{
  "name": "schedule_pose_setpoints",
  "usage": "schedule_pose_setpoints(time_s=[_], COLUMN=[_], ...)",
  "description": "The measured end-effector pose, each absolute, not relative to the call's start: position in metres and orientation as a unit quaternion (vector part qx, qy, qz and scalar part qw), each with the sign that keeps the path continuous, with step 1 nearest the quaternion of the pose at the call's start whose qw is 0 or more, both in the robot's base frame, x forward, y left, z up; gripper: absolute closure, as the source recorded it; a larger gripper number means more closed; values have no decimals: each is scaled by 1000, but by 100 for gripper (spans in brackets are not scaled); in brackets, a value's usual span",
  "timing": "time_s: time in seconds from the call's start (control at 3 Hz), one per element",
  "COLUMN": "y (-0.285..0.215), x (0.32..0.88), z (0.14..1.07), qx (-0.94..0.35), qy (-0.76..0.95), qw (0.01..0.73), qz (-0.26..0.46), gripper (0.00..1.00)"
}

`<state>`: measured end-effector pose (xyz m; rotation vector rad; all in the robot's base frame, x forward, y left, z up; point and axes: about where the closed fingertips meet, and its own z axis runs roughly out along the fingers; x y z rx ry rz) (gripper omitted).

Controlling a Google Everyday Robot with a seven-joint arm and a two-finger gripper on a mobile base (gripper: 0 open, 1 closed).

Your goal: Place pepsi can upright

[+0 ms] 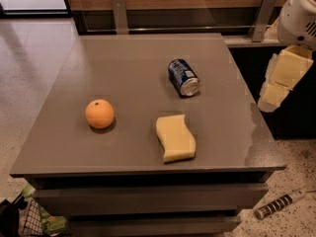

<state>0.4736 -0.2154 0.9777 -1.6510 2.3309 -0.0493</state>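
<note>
One pepsi can (183, 77) lies on its side on the bench (128, 68), right of the middle and a little toward the far edge. It is nearer the right edge than the left. Its long axis runs roughly from the far edge toward the near edge, swung slightly toward the near right corner. One silver end faces the near edge and the other end points away toward the far edge. The curved blue wall rests on the surface, so the can has not yet been set upright.

Near the can toward the near edge, but apart from it, lies a yellow sponge (176, 137), with clear surface between the two. An orange (99, 113) sits well apart from the can on the left half, toward the near left corner.

The tool (276, 88) hangs beyond the right edge of the bench, off the surface and above it, on the only arm. It is open, and nothing can be seen in its hold. From the tool, the can lies to the left, in over the right edge, with nothing standing between them. I judge that a reach from that side would meet the can's rounded flank, across its long axis, rather than either end.
</note>
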Motion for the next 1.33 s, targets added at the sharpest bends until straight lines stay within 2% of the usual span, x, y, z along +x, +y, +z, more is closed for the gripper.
schedule_pose_setpoints(time_s=[0.33,1.33], y=[-204,-152], x=[543,632], z=[953,930], qx=[-491,-292], qy=[865,953], qw=[103,76], qz=[19,2], gripper=[0,0])
